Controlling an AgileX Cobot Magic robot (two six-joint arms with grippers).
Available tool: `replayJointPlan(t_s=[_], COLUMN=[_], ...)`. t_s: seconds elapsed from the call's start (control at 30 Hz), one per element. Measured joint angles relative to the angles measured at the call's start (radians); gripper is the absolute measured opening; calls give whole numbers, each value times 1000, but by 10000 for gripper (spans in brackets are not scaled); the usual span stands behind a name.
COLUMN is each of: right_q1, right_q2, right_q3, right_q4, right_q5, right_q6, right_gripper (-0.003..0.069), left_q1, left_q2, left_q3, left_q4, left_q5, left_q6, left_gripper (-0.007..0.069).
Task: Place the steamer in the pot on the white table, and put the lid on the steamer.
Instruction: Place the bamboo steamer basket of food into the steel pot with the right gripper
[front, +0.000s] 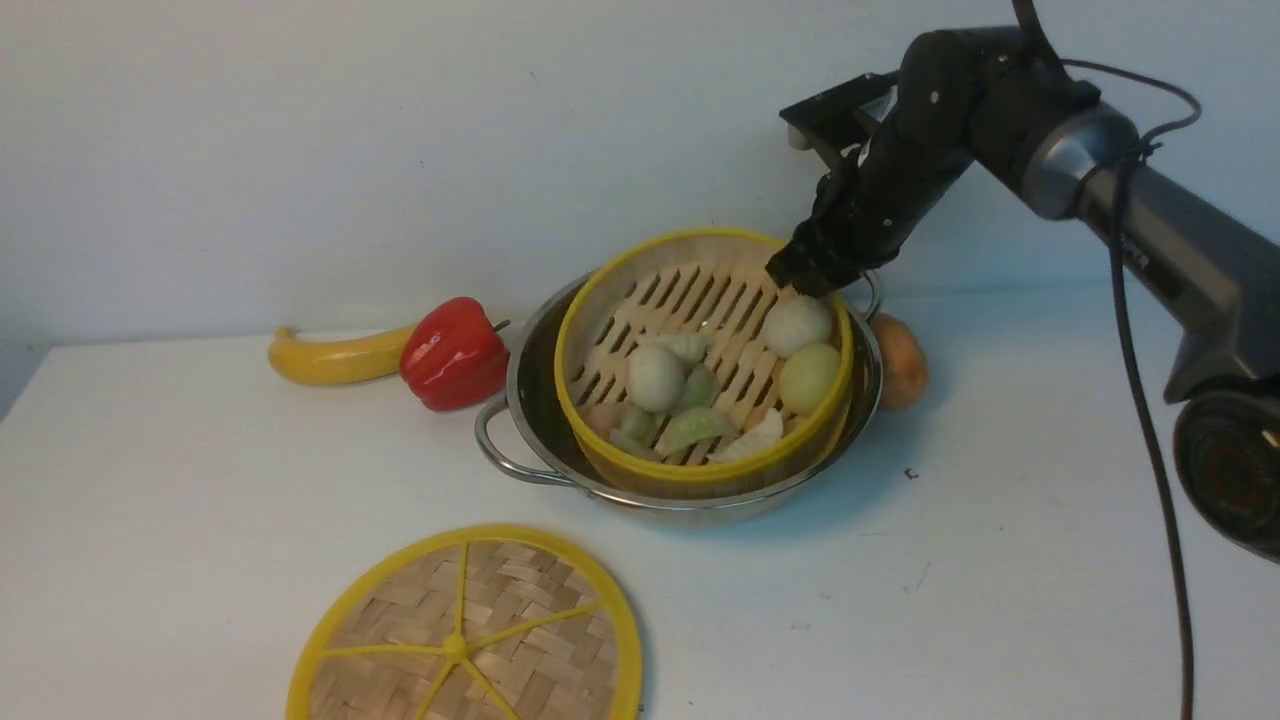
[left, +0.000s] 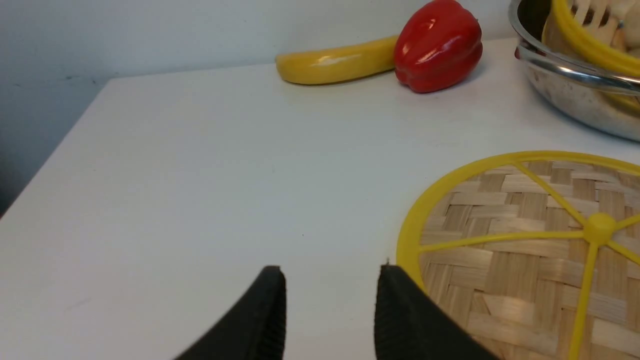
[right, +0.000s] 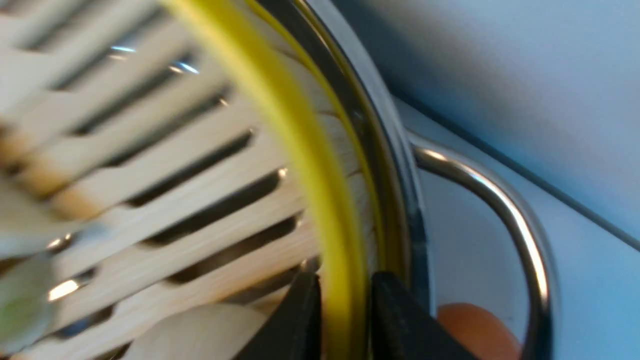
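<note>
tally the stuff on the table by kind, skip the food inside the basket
cookware: 3 (shiny steel pot, yellow-rimmed bamboo steamer, flat woven bamboo lid)
produce: 3 (yellow banana, red bell pepper, round brown vegetable)
total: 6

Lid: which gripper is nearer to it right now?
Left. The left gripper is part open in the air, short of the lid; the right gripper is away at the far rim of the steamer, in the pot.

right claw (right: 345, 287) astride steamer (right: 295, 145) yellow rim | steamer sits inside pot (right: 371, 125) | wire handle (right: 510, 210) just beside claw
</note>
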Motion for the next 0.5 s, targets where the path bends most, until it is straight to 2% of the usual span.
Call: replayJointPlan(t_s=[0.13,0.23,0.43,0.5], right_q1=[0,0,0,0], right_q2=[-1,-1,-18,-34], right_q3=[-1,-1,-24,-65], right_q4=[54,64,42,38], right_q5=[-1,-1,1,2], right_q6=[-22,-27,-28,1], right_gripper=[350,409,417,383], left_q1=[0,0,0,0], left_q2=[0,0,0,0], left_q3=[0,0,0,0], left_q4=[0,0,0,0], left_q5=[0,0,0,0], left_q6=[0,0,0,0], left_gripper=[245,245,245,245])
